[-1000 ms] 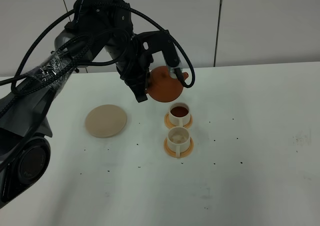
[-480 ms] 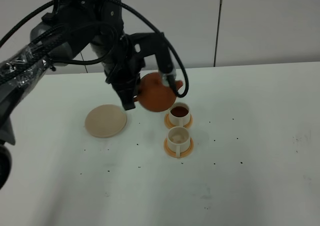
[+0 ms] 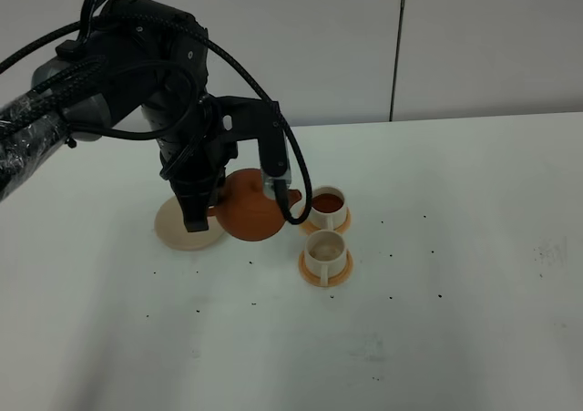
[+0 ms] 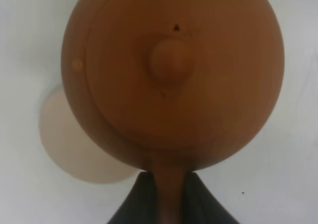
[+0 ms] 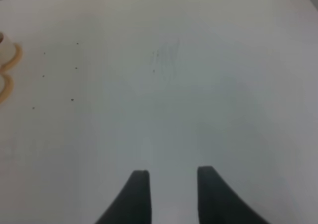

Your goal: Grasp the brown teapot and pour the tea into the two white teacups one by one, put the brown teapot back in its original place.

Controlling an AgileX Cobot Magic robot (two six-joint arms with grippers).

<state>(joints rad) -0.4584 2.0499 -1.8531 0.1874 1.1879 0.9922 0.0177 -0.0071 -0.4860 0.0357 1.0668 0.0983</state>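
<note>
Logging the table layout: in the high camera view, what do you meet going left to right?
Disc → teapot → far cup. The near cup lines up with the far one, so it's skipped.

White table (image 3: 474,320), dark specks (image 3: 424,217) scattered across; pale wall panels (image 3: 492,37) behind, dark vertical seam (image 3: 397,46).

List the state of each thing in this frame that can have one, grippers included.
brown teapot, lid on, gripped by its handle, not centred on the disc.
left gripper, shut on the teapot's handle.
right gripper, open, holding nothing.
far teacup, holds dark tea.
near teacup, no dark tea visible inside.
cream disc, partly hidden, nothing resting on its visible part.
</note>
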